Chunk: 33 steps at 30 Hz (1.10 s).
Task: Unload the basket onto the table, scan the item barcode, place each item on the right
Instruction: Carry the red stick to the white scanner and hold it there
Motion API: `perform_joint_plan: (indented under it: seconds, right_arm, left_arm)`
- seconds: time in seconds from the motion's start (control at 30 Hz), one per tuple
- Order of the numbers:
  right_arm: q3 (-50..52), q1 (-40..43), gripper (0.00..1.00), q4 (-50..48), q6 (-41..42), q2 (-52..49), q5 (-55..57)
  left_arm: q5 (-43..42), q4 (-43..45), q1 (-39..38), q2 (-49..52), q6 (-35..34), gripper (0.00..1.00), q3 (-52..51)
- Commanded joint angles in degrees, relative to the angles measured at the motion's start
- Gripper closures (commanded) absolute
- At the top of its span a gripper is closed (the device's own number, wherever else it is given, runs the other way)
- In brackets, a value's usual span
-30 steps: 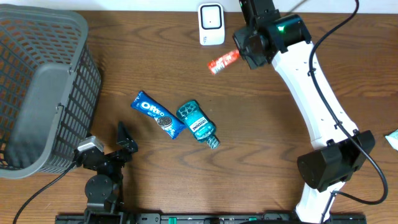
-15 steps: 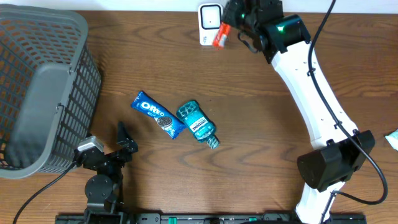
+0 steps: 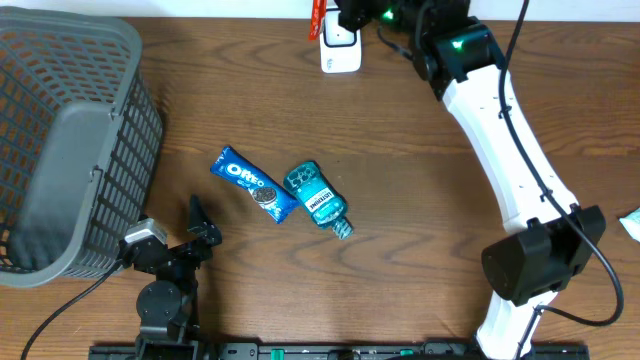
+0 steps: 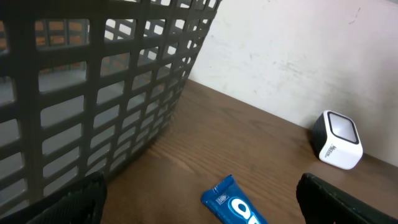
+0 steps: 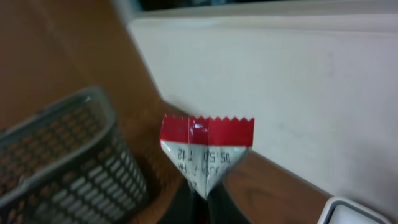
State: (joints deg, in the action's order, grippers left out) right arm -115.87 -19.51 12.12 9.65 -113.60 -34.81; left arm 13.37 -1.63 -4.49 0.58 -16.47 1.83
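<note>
I'm seeing the right tool [image 5: 200, 198] clamping shut on the red sachet [image 5: 207, 146], holding it over the desk's [image 3: 430, 200] far edge, just beside the white scanner [image 3: 340, 42]. The left tool [image 3: 203, 228] is sitting wide open, gripping nothing.

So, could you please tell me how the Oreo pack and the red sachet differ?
The Oreo pack is blue and lies flat on the table; the red sachet is red and white, held aloft in the right fingers. Both are small packaged items.
</note>
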Motion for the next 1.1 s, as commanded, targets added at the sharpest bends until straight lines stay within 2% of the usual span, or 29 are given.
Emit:
perform_joint_plan:
  seconds: [0.0,0.1,0.17,0.5,0.77,1.07]
  right_arm:
    - [2.6,2.5,0.99,-3.8,-6.0,-3.5,-5.5]
    - [3.0,2.8,0.99,-6.4,-8.2,-6.2,4.3]
    - [3.0,2.8,0.99,-9.3,-8.3,-7.9,6.9]
    - [3.0,5.7,0.99,-47.5,-9.9,-21.2,-17.8]
    - [3.0,9.6,0.99,-65.7,-8.8,-30.5,-27.3]
    - [3.0,9.9,0.99,-75.8,-8.5,-36.7,-23.5]
  left_arm:
    - [-0.1,-1.1,0.3,-0.3,0.3,0.02,-1.6]
    - [-0.1,-1.1,0.3,-0.3,0.3,0.02,-1.6]
    - [-0.1,-1.1,0.3,-0.3,0.3,0.02,-1.6]
    - [-0.1,-1.1,0.3,-0.3,0.3,0.02,-1.6]
    - [-0.1,-1.1,0.3,-0.3,0.3,0.02,-1.6]
    - [-0.1,-1.1,0.3,-0.3,0.3,0.02,-1.6]
